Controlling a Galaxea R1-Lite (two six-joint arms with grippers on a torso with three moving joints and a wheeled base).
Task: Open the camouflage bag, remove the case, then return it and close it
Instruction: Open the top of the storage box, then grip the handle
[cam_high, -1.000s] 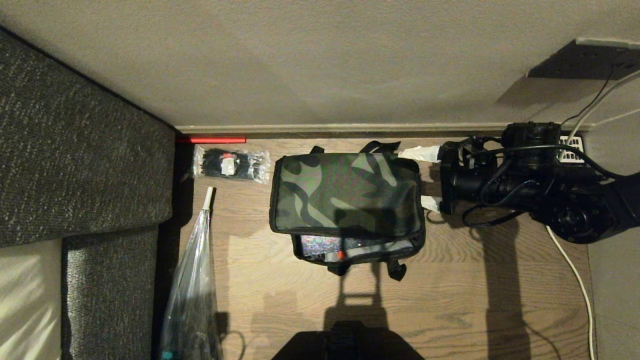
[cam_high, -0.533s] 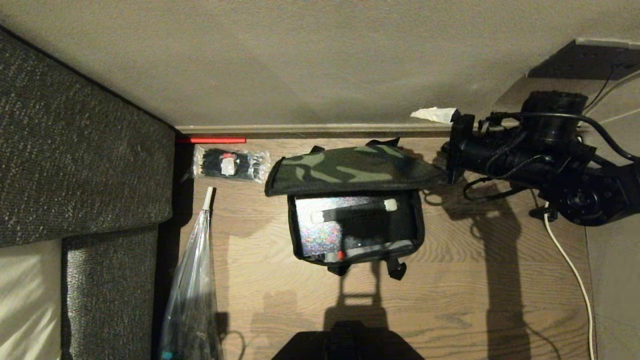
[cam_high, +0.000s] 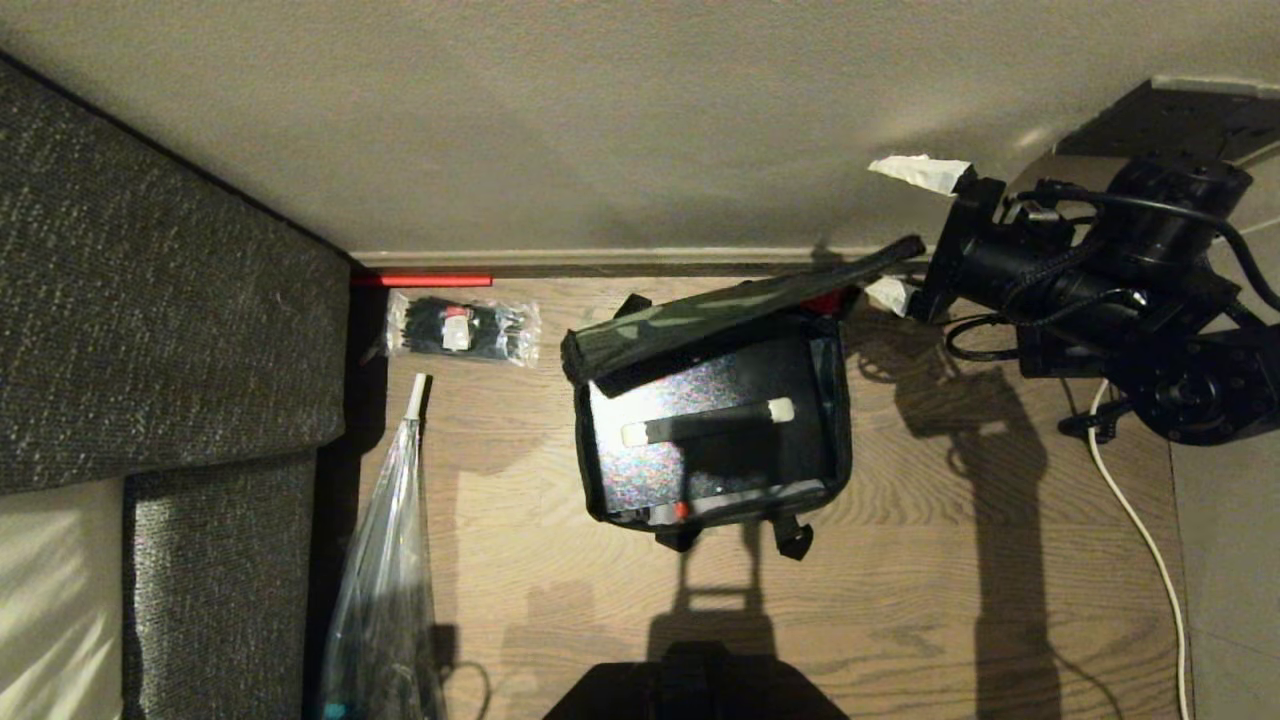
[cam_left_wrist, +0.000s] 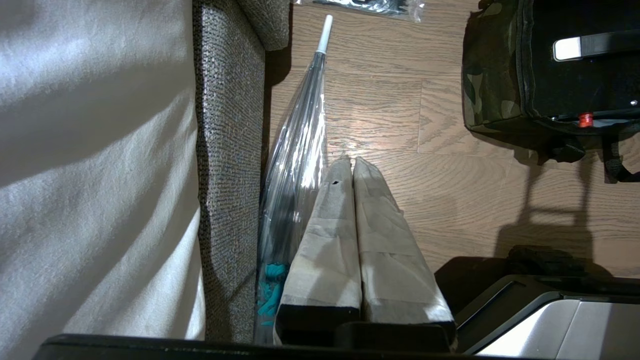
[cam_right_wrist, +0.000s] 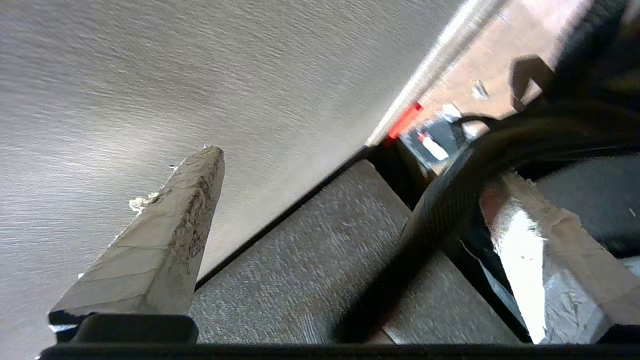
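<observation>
One camouflage bag (cam_high: 715, 420) sits on the wood floor near the wall, and one case (cam_high: 700, 440) lies inside it, its single handle (cam_high: 708, 421) facing up with two pale ends. Beside the sofa (cam_high: 150, 330) I count one clear umbrella (cam_high: 385, 580) and one packet of black cable ties (cam_high: 462, 329).

My right gripper (cam_high: 905, 230) is at the bag's far right corner with its two taped fingers spread wide; the raised lid (cam_high: 740, 305) runs between them, its edge resting on the lower finger (no pinch on it). My left gripper (cam_left_wrist: 352, 165) hangs by the umbrella, fingers pressed together on nothing.

The lid hides the bag's back wall, only a sliver of red lining (cam_high: 825, 300) shows, and my right wrist view is blurred, with the lid a dark band across it
</observation>
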